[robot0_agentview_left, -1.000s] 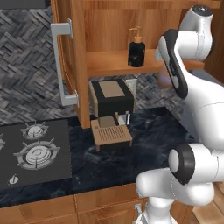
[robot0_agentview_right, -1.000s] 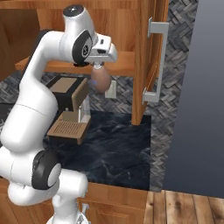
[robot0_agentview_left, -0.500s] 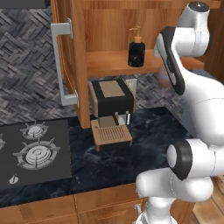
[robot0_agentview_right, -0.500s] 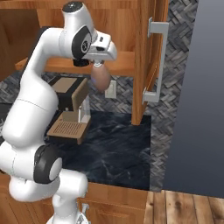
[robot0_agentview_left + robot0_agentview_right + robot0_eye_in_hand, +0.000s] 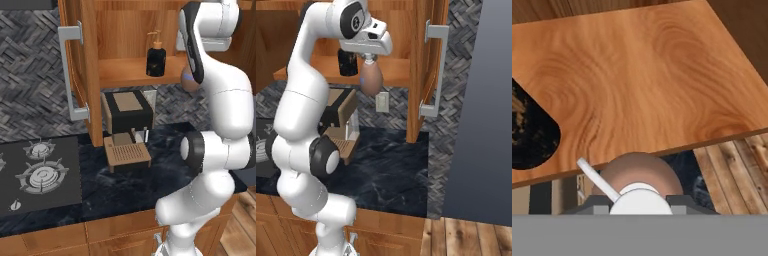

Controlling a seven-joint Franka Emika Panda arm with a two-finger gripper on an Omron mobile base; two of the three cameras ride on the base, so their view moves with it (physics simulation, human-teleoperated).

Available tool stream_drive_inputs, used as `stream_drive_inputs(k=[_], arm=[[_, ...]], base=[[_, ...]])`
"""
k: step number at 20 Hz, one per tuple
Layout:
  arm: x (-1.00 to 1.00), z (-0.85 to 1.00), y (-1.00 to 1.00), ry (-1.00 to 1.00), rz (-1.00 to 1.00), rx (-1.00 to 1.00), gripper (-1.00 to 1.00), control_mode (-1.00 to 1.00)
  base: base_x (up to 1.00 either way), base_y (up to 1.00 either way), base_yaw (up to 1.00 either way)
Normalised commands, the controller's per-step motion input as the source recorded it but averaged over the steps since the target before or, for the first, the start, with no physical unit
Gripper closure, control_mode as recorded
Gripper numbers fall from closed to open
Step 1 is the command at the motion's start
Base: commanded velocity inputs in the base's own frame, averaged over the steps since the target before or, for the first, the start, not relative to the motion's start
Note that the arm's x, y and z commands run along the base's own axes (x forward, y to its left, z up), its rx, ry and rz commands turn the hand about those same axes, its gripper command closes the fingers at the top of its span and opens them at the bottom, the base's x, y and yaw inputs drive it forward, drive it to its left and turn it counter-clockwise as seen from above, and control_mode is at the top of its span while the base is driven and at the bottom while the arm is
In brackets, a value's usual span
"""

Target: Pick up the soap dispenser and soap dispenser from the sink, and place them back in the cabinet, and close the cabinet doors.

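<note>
A: Your claw [image 5: 370, 59] is clamped on the white pump of the peach bottle [image 5: 371, 80], so the egg-shaped body hangs straight below it, just in front of the cabinet [image 5: 406, 30] shelf [image 5: 637, 80].

B: And the black bottle [image 5: 156, 59]?

A: Already standing on that shelf, beyond the claw and a little to one side. It looks done; the peach one is the step in hand.

B: What worries you?

A: In the hand view the bottle's body sits below the shelf's front edge. Push forward at this height and, I'd judge, the body hits the edge and tips or gets pulled out of the grip, dropping to the surface [image 5: 386, 165] underneath.

B: Anything else?

A: You're holding a thin pump, not the body, so the bottle may swing or turn. It could also knock the black bottle if you aim too near it. The open door [image 5: 428, 60] stands close beside the claw; a wide swing could clip it.
</note>
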Motion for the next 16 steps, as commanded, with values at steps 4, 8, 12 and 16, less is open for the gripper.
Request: stream_drive_inputs(k=[4, 8, 12, 16], arm=[[-0.01, 0.0, -0.01, -0.2, 0.0, 0.0, 1.0, -1.0], [-0.02, 0.0, 0.0, -0.16, 0.0, 0.0, 1.0, -1.0], [0.01, 0.0, 0.0, -0.07, 0.0, 0.0, 1.0, -1.0], [0.28, 0.0, 0.0, -0.04, 0.0, 0.0, 1.0, -1.0]], base=[[0.0, 0.0, 0.0], [0.0, 0.0, 0.0], [0.0, 0.0, 0.0], [0.0, 0.0, 0.0]])
